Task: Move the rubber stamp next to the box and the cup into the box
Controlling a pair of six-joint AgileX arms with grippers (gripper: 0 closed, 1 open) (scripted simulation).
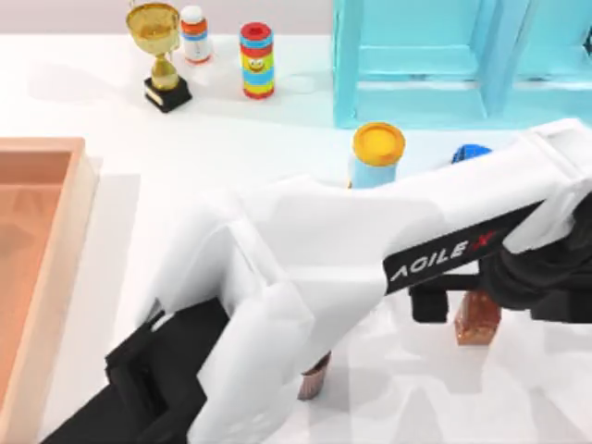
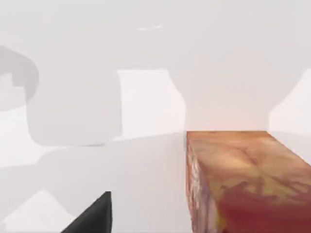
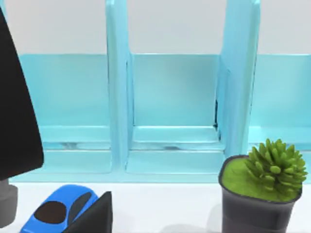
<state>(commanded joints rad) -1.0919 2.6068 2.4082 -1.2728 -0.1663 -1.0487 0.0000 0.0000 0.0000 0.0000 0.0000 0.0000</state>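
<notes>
The reddish-brown rubber stamp (image 1: 478,324) stands on the table at the right front and looms close in the left wrist view (image 2: 243,179). My left arm reaches across the table, and my left gripper (image 1: 472,298) hangs right over the stamp, open. One black fingertip (image 2: 95,216) shows well apart from the stamp's side. The dark ribbed cup (image 1: 314,377) peeks out from under the left arm near the front middle. The tan-walled box (image 1: 79,231) lies at the left edge. My right arm is parked at the right, with one fingertip (image 3: 95,216) showing and nothing against it.
A turquoise shelf (image 1: 444,65) (image 3: 170,97) fills the back right. A blue cylinder with a yellow lid (image 1: 377,153) and a blue toy car (image 1: 472,153) (image 3: 60,213) stand before it, with a potted plant (image 3: 262,189) nearby. At the back left stand a gold trophy (image 1: 159,46), a small bottle (image 1: 193,32) and a striped can (image 1: 256,60).
</notes>
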